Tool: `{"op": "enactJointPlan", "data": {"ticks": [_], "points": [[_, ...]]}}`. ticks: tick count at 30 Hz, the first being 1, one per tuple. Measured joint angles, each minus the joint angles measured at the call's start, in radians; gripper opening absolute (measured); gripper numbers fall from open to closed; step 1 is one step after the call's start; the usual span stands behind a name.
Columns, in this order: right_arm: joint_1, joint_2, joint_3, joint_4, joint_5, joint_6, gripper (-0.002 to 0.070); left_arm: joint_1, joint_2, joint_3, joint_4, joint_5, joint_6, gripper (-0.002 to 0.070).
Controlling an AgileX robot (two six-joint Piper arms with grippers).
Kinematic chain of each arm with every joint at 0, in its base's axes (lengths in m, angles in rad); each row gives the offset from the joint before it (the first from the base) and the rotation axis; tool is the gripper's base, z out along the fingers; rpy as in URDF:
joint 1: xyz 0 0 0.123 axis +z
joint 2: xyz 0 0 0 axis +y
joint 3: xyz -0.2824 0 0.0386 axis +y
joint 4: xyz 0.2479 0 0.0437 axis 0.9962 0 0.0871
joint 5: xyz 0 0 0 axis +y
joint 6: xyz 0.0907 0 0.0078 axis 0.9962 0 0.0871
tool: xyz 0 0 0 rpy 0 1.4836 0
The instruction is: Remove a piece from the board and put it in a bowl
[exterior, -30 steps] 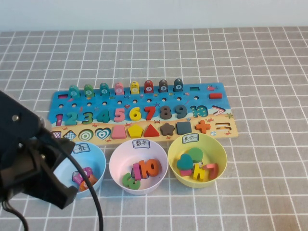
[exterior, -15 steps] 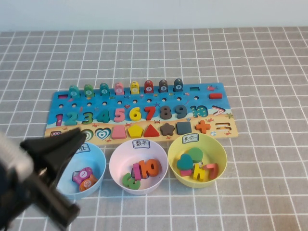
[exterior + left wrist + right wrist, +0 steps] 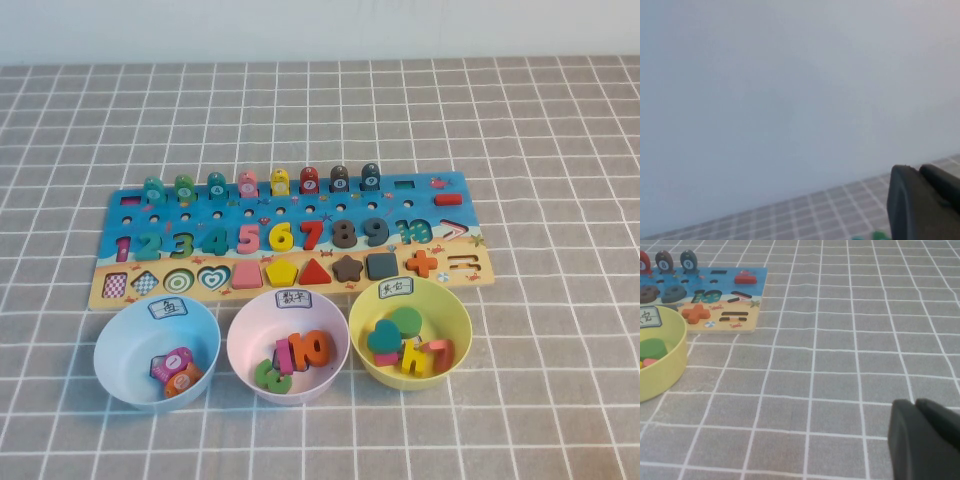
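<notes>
Teal heart piece (image 3: 383, 336) lies inside the pale yellow bowl (image 3: 455, 310), seen from the high camera, touching a green round disc (image 3: 406, 320) beside it, with orange and pink pieces close by in the same bowl. That bowl sits just in front of the puzzle board (image 3: 430, 200), at the right end of a row with a pink bowl (image 3: 245, 335) in the middle and a blue bowl (image 3: 115, 345) on the left. On the board's sandy lower strip a heart-shaped recess (image 3: 213, 278) stands empty. Neither of my arms shows in this view. From my left wrist, the left gripper (image 3: 925, 205) is raised off the table and faces a pale wall above the grey checked tablecloth (image 3: 805, 215); my dark fingers sit pressed together with nothing between them. From my right wrist, the right gripper (image 3: 926, 440) hangs low over the checked cloth, well apart from the yellow bowl and the board's end with its orange plus sign (image 3: 696, 313); its dark fingers are pressed together with nothing between them.
</notes>
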Motion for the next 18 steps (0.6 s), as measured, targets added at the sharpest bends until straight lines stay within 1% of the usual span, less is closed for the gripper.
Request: {"op": "enactJointPlan", "data": {"ticks": [2, 4, 6, 9, 12, 18], "points": [[0.0, 0.0, 0.0, 0.0, 0.0, 0.0, -0.0017, 0.064, -0.075, 0.028, 0.0, 0.0, -0.012, -0.0002], [0.0, 0.0, 0.0, 0.0, 0.0, 0.0, -0.0017, 0.109, -0.133, 0.052, -0.005, 0.007, -0.03, -0.0002], [0.0, -0.002, 0.0, 0.0, 0.0, 0.0, -0.0017, 0.134, -0.162, 0.076, -0.007, 0.012, -0.037, -0.0002], [0.0, -0.003, 0.0, 0.0, 0.0, 0.0, -0.0017, 0.14, -0.168, 0.116, -0.011, 0.03, -0.046, -0.0002], [0.0, -0.003, 0.0, 0.0, 0.0, 0.0, -0.0017, 0.142, -0.168, 0.128, -0.014, 0.116, -0.08, -0.0002], [0.0, -0.003, 0.0, 0.0, 0.0, 0.0, -0.0017, 0.142, -0.168, 0.128, -0.014, 0.429, -0.113, -0.0002]]}}
